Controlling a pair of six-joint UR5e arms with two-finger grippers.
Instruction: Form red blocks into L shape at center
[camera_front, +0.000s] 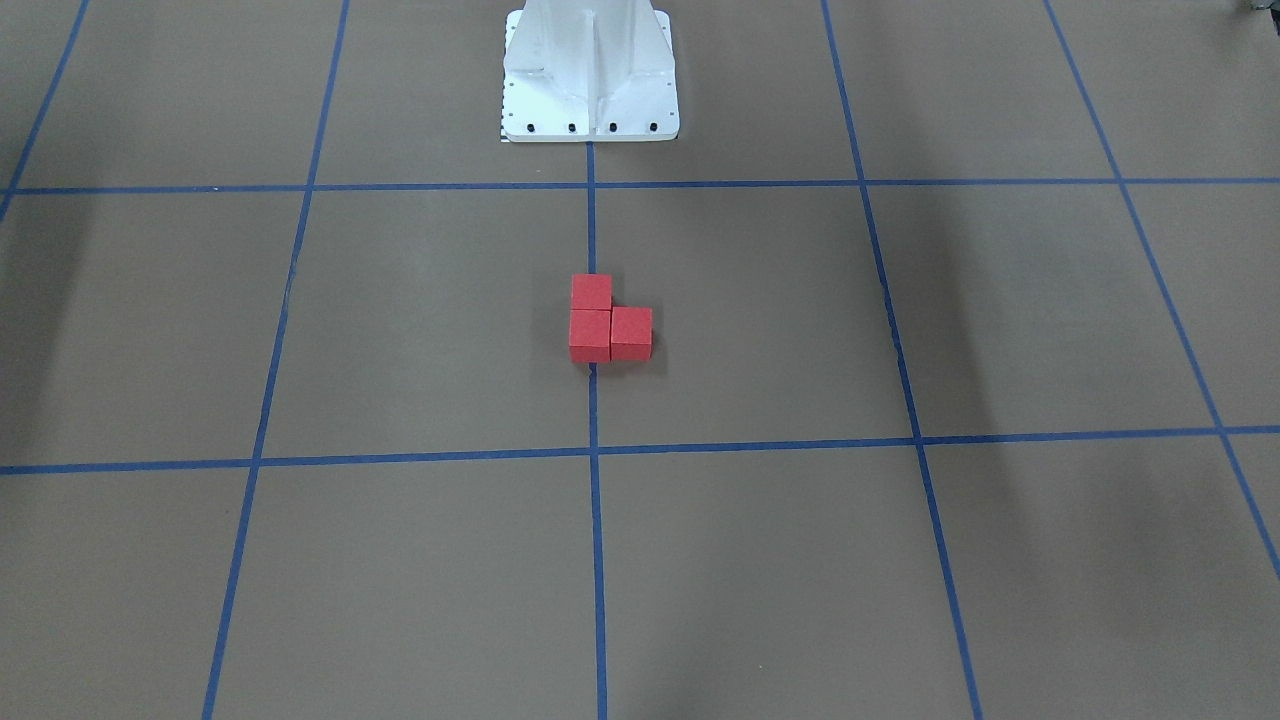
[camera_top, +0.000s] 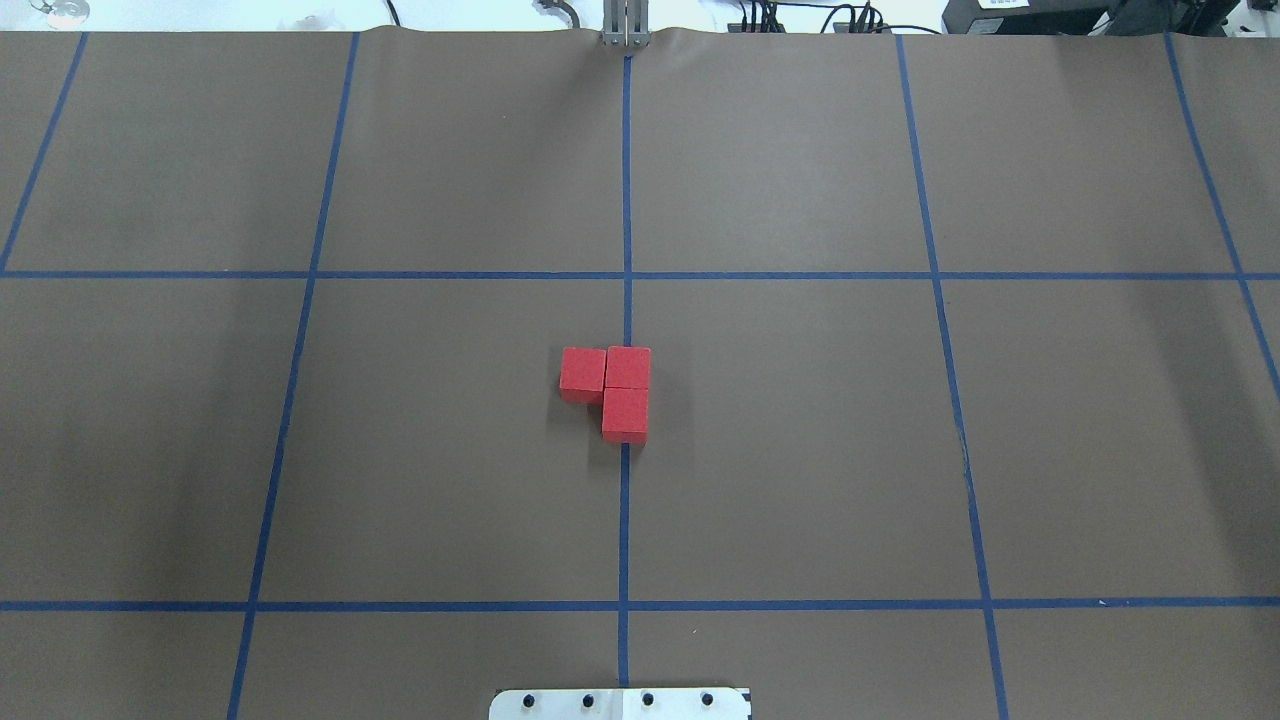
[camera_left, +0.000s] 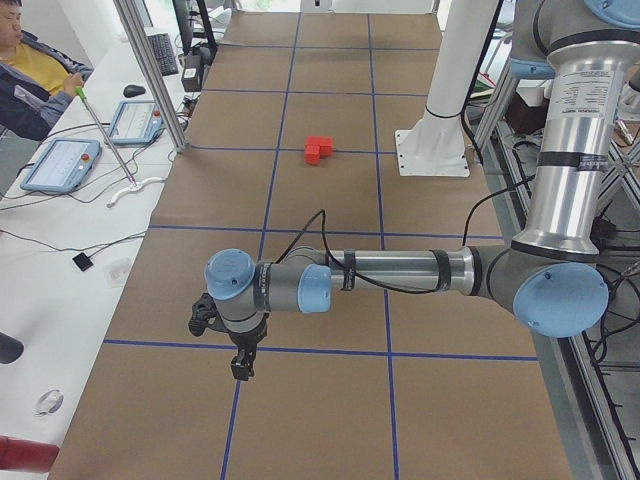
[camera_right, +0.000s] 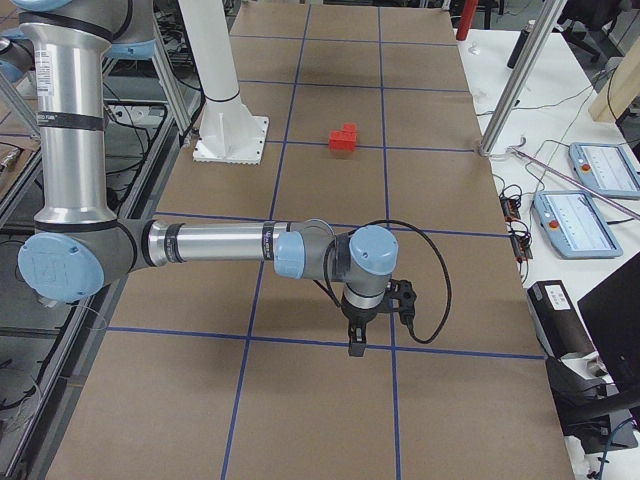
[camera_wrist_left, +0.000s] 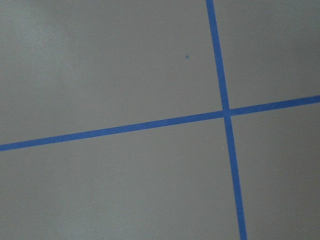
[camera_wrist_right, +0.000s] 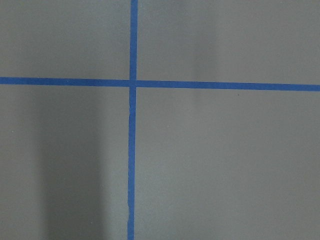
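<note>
Three red blocks (camera_front: 590, 335) sit touching in an L shape on the brown grid mat, on the centre blue line; they also show in the overhead view (camera_top: 628, 367) and in both side views (camera_left: 319, 149) (camera_right: 344, 138). My left gripper (camera_left: 241, 368) hangs low over the mat far from the blocks, at the table's left end. My right gripper (camera_right: 355, 345) hangs likewise at the right end. Both show only in the side views, so I cannot tell whether they are open or shut. The wrist views show only bare mat and blue tape lines.
The white robot pedestal (camera_front: 590, 80) stands one grid square behind the blocks. An operator (camera_left: 30, 70) sits by tablets (camera_left: 60, 165) on a side table. Metal posts (camera_right: 510, 90) stand at the mat's far edge, with the same tablets (camera_right: 580, 220) beyond.
</note>
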